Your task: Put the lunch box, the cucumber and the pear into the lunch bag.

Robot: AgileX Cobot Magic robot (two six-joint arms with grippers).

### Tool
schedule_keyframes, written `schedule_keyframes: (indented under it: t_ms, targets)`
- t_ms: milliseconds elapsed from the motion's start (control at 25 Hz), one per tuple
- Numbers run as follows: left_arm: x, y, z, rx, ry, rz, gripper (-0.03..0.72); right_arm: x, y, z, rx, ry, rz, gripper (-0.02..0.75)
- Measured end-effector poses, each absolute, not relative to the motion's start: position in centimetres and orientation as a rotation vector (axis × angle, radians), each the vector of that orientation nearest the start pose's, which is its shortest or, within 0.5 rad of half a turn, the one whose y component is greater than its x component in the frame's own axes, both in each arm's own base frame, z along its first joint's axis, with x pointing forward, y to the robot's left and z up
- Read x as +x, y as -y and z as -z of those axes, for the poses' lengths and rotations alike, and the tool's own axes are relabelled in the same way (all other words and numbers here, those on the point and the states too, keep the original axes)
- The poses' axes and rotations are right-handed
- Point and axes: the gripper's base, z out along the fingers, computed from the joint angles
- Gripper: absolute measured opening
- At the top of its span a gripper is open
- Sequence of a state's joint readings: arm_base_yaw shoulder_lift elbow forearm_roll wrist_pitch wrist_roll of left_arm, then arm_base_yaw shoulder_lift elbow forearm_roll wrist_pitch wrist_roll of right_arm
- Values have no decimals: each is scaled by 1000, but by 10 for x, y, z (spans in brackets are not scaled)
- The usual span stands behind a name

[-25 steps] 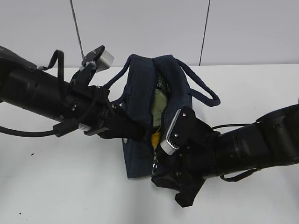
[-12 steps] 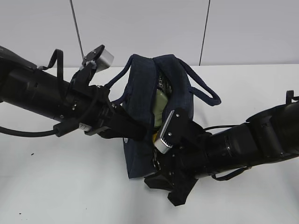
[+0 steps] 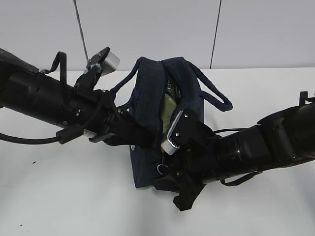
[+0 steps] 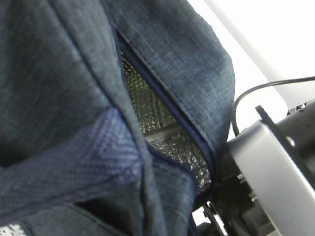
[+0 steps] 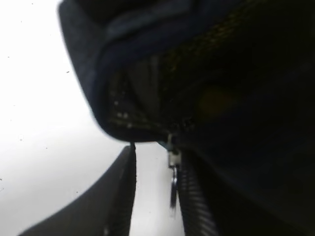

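right tool [image 5: 153,191] sits at the near end of the lunch bag [image 3: 147,98], at about 6 o'clock from the bag's middle in the exterior view. its two dark fingers [image 5: 115,189] stand partly apart, astride the zipper pull [image 5: 173,184], which hangs in the gap between them; contact with the pull cannot be confirmed, and nothing is clearly gripped. left tool [image 3: 142,140] is pressed against the bag's side at about 9 o'clock. its fingers are lost against the dark fabric in every view; it is shut, and by the look of it pinching the bag wall to steady it, though the grip itself cannot be seen.

bag stands upright on the tabletop [image 3: 59,196], mouth open, handles up. the lunch box [image 3: 169,113] shows pale green inside the opening. a dim yellowish patch deep in the bag in the right wrist view may be the pear; not certain. the cucumber is not visible in any view, and none of the three items lies out on the tabletop, so loading is judged complete.

step in hand, as judged: taking hold of the zipper pull. next move calls for pinching the pull squarely, then drawing it along the track toward 12 o'clock while the left tool holds the fabric taut. risk: the small pull slips out sideways.
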State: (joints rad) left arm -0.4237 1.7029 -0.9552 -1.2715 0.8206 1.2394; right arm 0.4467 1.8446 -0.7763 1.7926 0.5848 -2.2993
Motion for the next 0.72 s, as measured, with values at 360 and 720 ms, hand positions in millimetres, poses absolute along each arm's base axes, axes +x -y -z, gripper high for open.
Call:
schedule_keyframes:
  t_ms: [360,720]
  targets:
    - [269,191,-208,930,-2294,1114,38,270,-184,-132,-1235,-1988,-683,213]
    - [269,191,-208,931,-2293,1115,38,269,-183,-131,-1238,-2012,-697,207]
